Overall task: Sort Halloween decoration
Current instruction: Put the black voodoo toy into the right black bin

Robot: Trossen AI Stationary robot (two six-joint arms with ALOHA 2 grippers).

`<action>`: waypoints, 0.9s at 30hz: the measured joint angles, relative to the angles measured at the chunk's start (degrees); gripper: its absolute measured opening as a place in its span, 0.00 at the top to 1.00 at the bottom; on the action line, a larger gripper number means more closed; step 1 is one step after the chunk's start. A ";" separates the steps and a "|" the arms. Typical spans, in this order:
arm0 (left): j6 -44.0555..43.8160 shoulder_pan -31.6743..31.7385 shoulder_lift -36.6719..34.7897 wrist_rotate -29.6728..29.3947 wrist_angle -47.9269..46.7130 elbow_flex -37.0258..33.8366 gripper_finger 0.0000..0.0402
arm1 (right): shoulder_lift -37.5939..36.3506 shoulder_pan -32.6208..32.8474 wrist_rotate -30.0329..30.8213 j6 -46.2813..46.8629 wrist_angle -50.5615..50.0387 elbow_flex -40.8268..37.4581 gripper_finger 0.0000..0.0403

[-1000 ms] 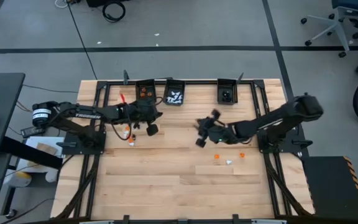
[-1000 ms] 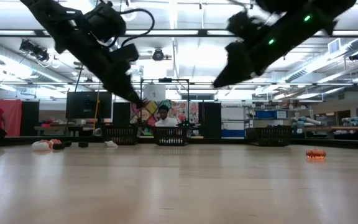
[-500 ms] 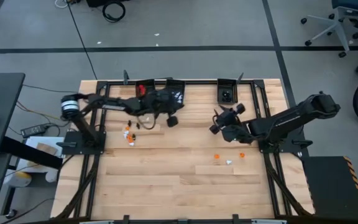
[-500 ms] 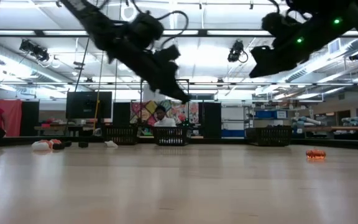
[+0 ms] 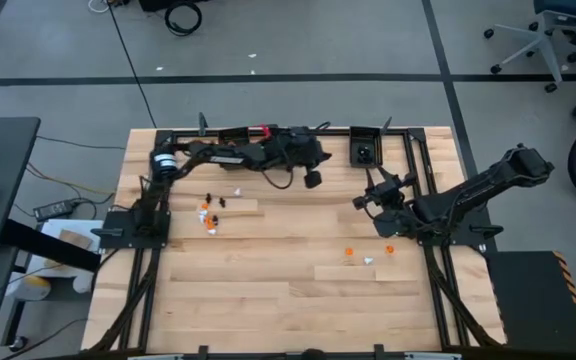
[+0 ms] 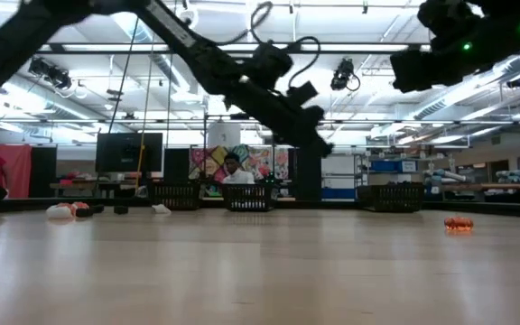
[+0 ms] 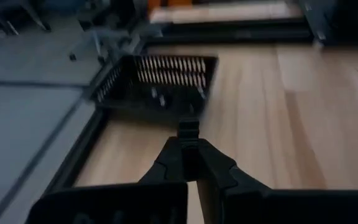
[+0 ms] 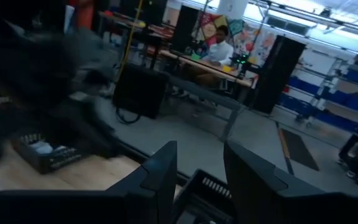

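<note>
Parted right gripper point(image 8: 199, 171) above a black bin point(image 8: 211, 193); beyond, a seated person point(image 8: 218, 50) at a desk.

Light falls evenly from overhead: in the low view long ceiling strips point(image 6: 242, 50) glare white at twelve o'clock and both arms stand against them as near-black silhouettes. The table point(image 6: 242, 271) there shows a soft pale sheen and only faint shadow. The high view is bright and flat, with short dim shadows under the arms. Both wrist views are smeared by motion blur; the black bin point(image 7: 157, 84) at eleven o'clock in the left one is soft but still plain, and the dark mass at nine o'clock in the right one is perhaps the other arm.
</note>
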 joint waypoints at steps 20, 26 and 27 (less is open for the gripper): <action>-7.63 -0.31 20.13 0.20 8.64 22.66 0.96 | -0.50 1.47 1.06 -1.40 1.25 0.04 0.66; -10.49 -0.17 26.21 0.16 6.81 31.44 0.96 | -0.50 1.47 1.01 -1.40 1.25 0.04 0.66; -10.81 -0.20 26.96 0.16 5.80 32.63 0.96 | -0.50 1.48 1.01 -1.40 1.24 0.04 0.66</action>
